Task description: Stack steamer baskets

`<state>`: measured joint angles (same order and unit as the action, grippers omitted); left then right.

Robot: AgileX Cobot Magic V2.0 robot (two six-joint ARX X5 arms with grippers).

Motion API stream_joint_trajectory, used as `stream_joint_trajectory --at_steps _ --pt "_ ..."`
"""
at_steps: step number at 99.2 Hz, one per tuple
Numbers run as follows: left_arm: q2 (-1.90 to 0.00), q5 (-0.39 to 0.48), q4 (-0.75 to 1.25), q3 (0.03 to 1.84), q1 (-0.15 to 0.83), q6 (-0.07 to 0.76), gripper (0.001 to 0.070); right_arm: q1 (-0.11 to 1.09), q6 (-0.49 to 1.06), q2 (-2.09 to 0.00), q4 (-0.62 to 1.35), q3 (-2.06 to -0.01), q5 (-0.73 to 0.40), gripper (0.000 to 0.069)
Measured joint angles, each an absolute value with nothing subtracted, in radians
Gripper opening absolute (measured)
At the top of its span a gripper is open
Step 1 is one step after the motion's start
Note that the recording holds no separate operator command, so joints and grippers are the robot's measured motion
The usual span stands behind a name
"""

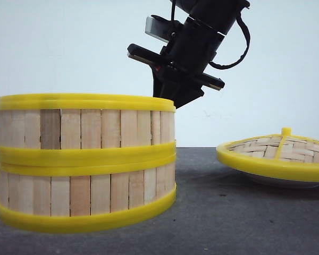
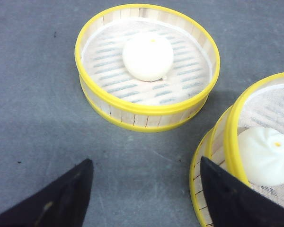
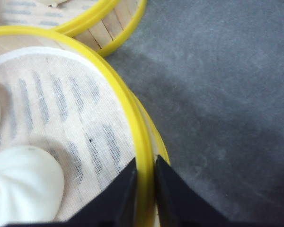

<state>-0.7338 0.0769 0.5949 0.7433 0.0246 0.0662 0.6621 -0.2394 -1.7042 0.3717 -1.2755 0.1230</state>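
Baskets: 2 stacked (image 1: 85, 164) on the grey table (image 1: 228, 212), pale slats, yellow rims, cloth liner, white bun (image 3: 23, 182) in the upper. Third basket (image 2: 146, 66) sits apart, holding a bun. Right gripper (image 3: 146, 182) pinches the upper rim. Left gripper (image 2: 144, 189) spread wide, holding nothing.

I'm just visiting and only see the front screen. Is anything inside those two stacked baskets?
Observer: Yes, the top basket holds a white bun.
Visitor: Is an arm holding that basket?
Observer: The right fingers pinch its yellow rim, one inside and one outside.
Visitor: And the other arm?
Observer: The left fingers are spread open and empty, near a third basket with its own bun.
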Motion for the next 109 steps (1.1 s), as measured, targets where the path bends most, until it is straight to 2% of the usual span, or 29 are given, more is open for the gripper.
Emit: stream_joint_trajectory --at_steps 4,15,24,38,60,85,109 --pt "-0.734 0.077 0.595 0.743 0.025 0.066 0.0435 0.662 -0.239 -1.704 0.365 -1.275 0.128 0.0132" --pt "-0.735 0.077 0.592 0.743 0.025 0.066 0.0434 0.662 -0.241 -1.704 0.357 -1.275 0.130 0.0392" --pt "-0.751 0.071 0.558 0.743 0.023 0.067 0.0432 0.662 -0.240 -1.704 0.356 -1.277 0.130 0.0473" --pt "-0.840 0.058 0.495 0.762 -0.022 0.067 0.0431 0.660 -0.232 -1.666 0.385 -1.286 0.130 0.0497" --pt "-1.081 0.057 0.426 0.899 -0.094 0.067 0.0431 0.617 -0.175 -1.431 0.510 -1.316 0.131 0.0499" --pt "-1.393 0.059 0.363 1.042 -0.149 0.067 0.0426 0.480 -0.115 -1.275 0.771 -1.311 0.083 0.0499" --pt "-1.645 0.060 0.358 1.172 -0.152 0.067 0.0426 0.361 -0.101 -1.106 0.865 -1.205 0.075 0.0499"
